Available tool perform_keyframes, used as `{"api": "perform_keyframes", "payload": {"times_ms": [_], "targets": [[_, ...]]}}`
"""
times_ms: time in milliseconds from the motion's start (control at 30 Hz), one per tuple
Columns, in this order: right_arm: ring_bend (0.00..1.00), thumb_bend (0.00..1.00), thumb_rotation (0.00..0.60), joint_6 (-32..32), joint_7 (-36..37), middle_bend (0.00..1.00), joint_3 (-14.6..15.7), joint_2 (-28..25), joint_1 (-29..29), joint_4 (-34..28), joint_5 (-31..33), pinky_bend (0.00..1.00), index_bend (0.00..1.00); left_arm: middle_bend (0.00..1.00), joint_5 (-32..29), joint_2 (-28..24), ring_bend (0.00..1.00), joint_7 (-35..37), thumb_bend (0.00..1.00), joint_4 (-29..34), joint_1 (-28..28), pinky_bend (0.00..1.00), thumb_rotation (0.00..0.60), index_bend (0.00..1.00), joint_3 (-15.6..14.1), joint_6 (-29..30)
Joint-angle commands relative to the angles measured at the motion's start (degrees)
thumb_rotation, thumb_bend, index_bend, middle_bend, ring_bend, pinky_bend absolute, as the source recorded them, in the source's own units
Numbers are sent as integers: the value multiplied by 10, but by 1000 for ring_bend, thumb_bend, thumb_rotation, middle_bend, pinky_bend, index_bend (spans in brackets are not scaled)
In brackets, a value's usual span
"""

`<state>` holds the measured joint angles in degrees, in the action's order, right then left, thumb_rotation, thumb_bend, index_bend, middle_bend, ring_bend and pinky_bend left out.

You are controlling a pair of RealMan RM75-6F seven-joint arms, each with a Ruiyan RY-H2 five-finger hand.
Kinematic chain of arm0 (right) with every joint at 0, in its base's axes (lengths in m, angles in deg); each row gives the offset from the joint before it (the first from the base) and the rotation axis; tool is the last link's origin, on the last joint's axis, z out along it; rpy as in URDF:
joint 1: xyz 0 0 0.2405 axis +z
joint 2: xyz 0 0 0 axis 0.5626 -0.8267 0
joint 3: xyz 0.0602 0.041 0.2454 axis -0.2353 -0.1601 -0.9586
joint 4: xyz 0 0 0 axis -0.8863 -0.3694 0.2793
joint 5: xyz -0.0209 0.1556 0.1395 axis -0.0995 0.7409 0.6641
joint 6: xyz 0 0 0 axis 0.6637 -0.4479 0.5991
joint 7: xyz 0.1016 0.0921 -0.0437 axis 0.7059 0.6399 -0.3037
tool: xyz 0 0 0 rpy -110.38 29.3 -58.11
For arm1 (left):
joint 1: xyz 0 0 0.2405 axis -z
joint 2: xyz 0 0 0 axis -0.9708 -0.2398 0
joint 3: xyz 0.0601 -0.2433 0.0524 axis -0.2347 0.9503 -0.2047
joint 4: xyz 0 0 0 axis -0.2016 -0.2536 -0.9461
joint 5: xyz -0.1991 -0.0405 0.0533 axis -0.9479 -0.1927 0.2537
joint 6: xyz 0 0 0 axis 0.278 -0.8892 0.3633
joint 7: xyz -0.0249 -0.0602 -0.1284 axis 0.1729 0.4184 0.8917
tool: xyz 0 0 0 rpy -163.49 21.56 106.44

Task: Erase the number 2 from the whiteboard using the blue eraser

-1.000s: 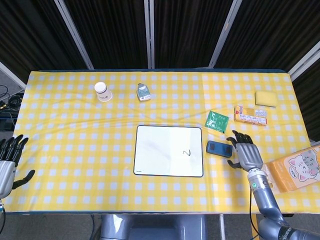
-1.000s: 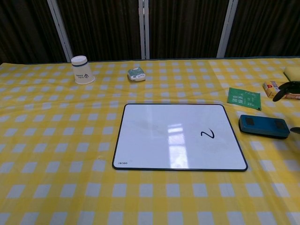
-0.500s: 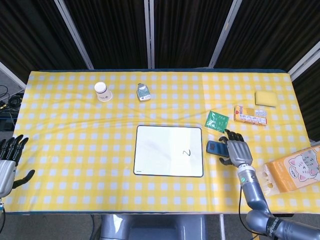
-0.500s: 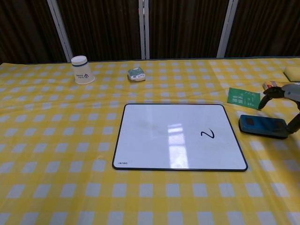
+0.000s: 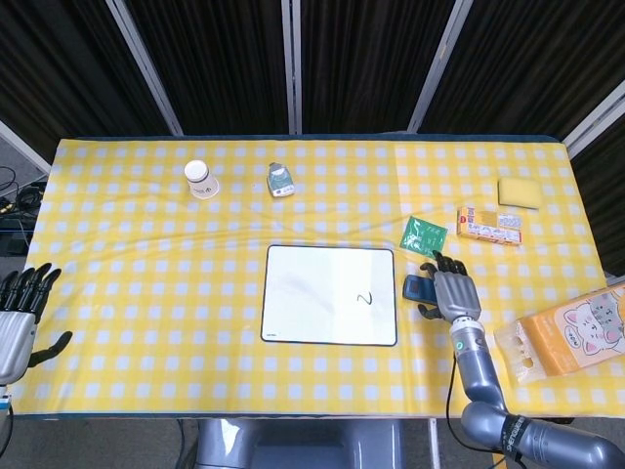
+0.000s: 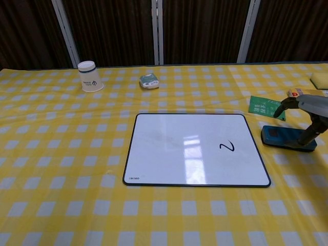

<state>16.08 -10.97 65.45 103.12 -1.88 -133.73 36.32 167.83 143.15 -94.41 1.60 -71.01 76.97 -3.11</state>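
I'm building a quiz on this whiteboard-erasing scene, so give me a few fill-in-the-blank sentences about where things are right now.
1. The digit written on the whiteboard is ___.
2. The right hand is over the blue eraser, which lies just off the board's ___ edge.
3. The paper cup stands ___ down on the tablecloth.
4. The left hand holds ___.

Missing words: 2; right; upside; nothing

A: where's the blue eraser?
B: flat on the cloth, just right of the whiteboard. The black 2 sits in its right half, unerased.
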Motion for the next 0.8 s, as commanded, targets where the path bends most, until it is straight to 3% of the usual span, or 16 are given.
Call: {"api": "perform_keyframes", "payload": {"times_ms": [33,533,800], "targets": [[0,202,600,-16,-28,0,-12,12,14,-4,48,0,240,0,-1,0,0,2,250,-1,1,0,600,5,0,-1],[0,222,600,-42,-42,0,-11,29,30,-11,77,0,233,0,0,0,0,4,250,0,4,0,600,9,-1,-4],[0,225,600,-33,-23,0,-6,45,31,22,68,0,223,0,1,-1,0,5,250,2,3,0,600,11,-2,-2]]}}
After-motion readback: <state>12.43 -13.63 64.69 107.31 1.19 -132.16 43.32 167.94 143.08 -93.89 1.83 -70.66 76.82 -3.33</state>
